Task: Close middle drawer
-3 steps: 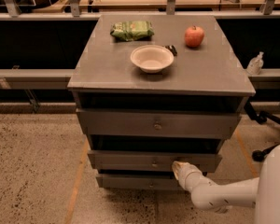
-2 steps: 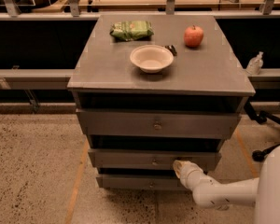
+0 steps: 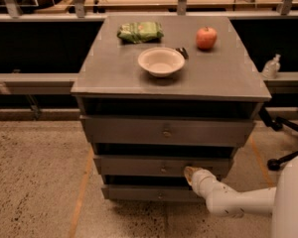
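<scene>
Middle drawer (image 3: 134,165), second level of the grey cabinet (image 3: 114,78), standing a little proud of the cabinet frame, dark gap above, small knob (image 3: 163,169) at the centre of its front. Gripper (image 3: 191,172) low against the cabinet's front, touching the drawer face just right of the knob; spread or closed, impossible to tell. Pushing step seemingly in hand, closure not yet complete. Next: a steady, straight push toward the cabinet's back until flush with the frame. On the cabinet's top, bowl (image 3: 161,61) in the middle, apple (image 3: 206,37) and green packet (image 3: 140,31) toward the rear
</scene>
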